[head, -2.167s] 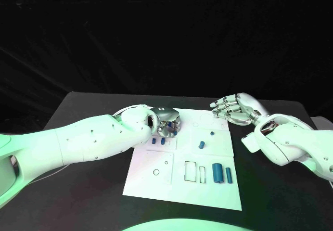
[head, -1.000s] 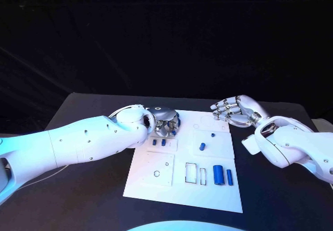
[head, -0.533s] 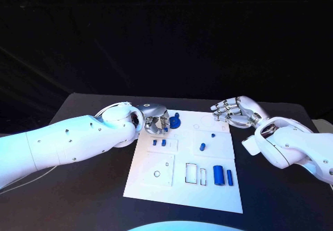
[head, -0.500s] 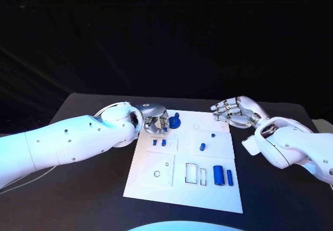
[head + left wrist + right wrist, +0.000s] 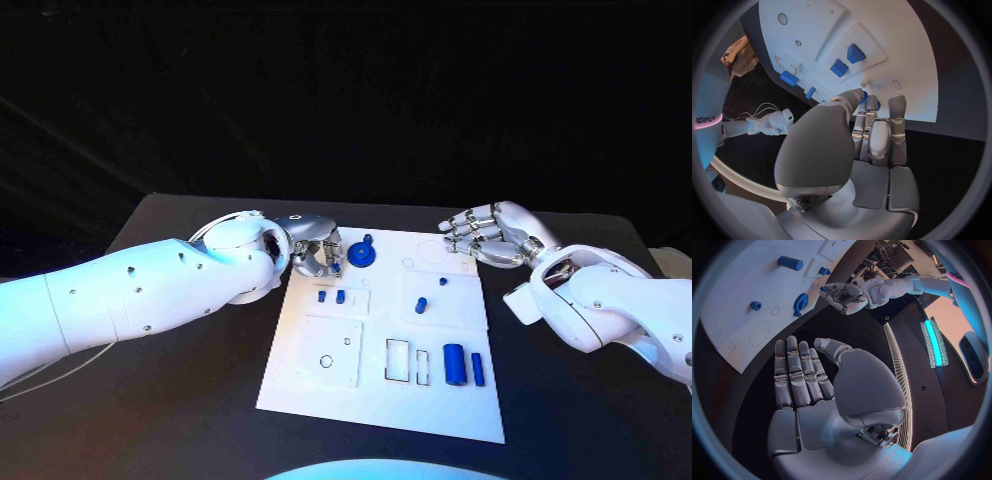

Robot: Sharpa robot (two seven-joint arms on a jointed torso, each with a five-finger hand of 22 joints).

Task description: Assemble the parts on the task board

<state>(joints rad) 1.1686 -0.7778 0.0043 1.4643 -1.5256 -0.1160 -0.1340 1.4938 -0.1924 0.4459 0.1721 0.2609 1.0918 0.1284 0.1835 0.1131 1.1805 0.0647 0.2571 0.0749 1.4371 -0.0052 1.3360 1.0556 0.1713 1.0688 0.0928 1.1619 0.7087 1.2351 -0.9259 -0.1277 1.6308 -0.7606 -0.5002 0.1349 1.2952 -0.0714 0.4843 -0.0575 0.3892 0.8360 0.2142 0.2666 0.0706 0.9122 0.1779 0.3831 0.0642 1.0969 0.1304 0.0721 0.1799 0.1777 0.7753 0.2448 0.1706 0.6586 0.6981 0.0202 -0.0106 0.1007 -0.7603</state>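
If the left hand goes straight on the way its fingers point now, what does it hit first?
Most likely the blue gear-like part on the task board. The left hand sits at the board's far left corner, and that part lies just past its fingers. Height above the board is unclear, so it might pass over.

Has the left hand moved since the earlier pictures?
Yes. The left hand has drawn back off the white board toward its left edge, uncovering the blue gear that now lies free on the board.
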